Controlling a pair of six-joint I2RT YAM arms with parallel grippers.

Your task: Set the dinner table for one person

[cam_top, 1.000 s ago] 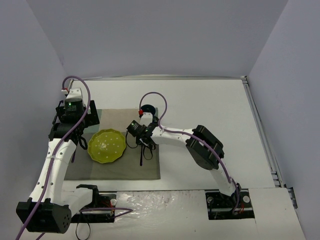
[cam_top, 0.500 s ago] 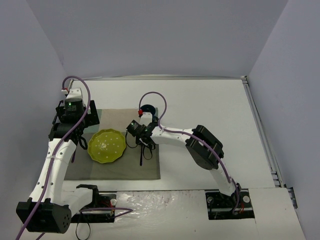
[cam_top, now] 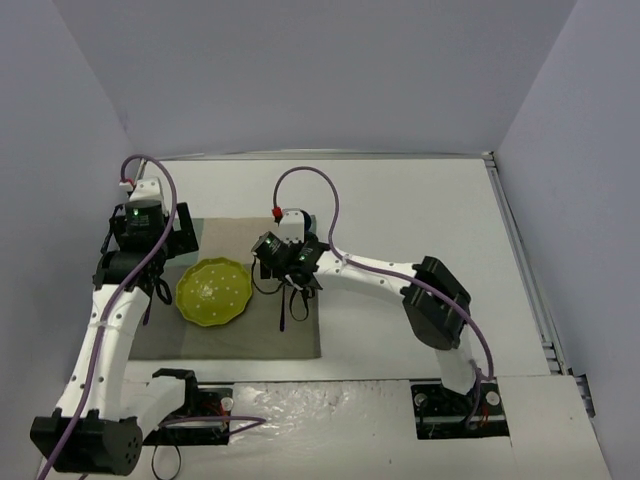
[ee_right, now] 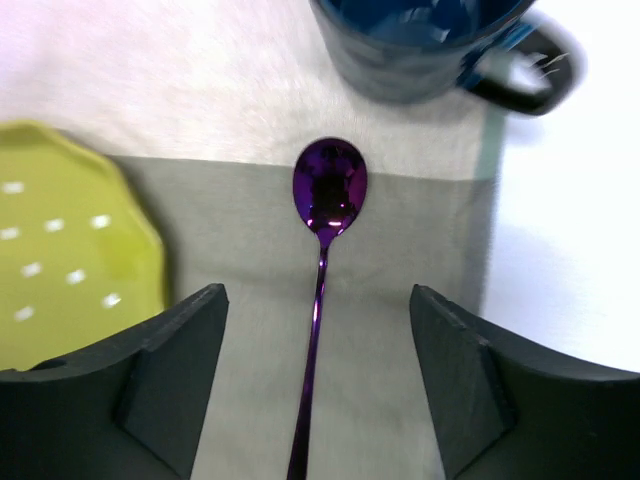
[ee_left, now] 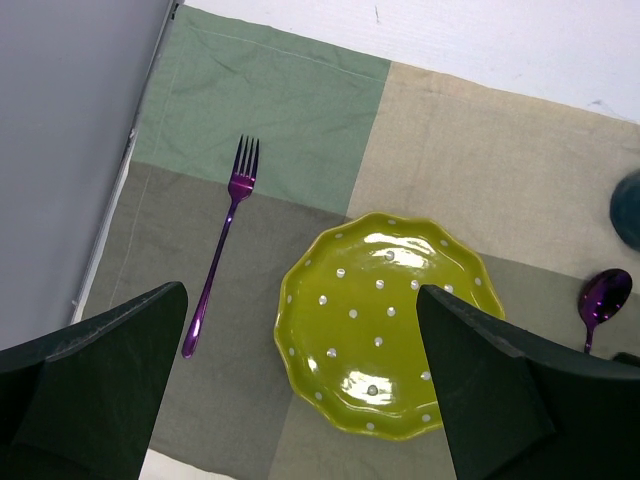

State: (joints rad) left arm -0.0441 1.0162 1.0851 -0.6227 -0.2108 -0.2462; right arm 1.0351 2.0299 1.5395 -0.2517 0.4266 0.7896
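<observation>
— What lies between the left fingers (ee_left: 95, 375)?
— The yellow-green scalloped ceramic plate (ee_left: 385, 325), on the grey-green patchwork cloth placemat (ee_left: 270, 110). The purple metal fork (ee_left: 222, 262) lies left of it, beyond the left-hand finger.
— And the right fingers (ee_right: 160, 390)?
— The purple metal spoon (ee_right: 322, 260) runs between them, with the dark blue ceramic mug (ee_right: 420, 40) beyond it.

A dotted green plate (ee_left: 385, 325) lies on a patchwork placemat (ee_left: 450, 130) between a purple fork (ee_left: 222, 255) and spoon (ee_right: 322, 260), blue mug (ee_right: 420, 40) nearby.

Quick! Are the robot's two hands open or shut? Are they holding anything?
Left gripper: open, holding nothing.
Right gripper: open, holding nothing; the purple spoon lies below it, not gripped.
</observation>
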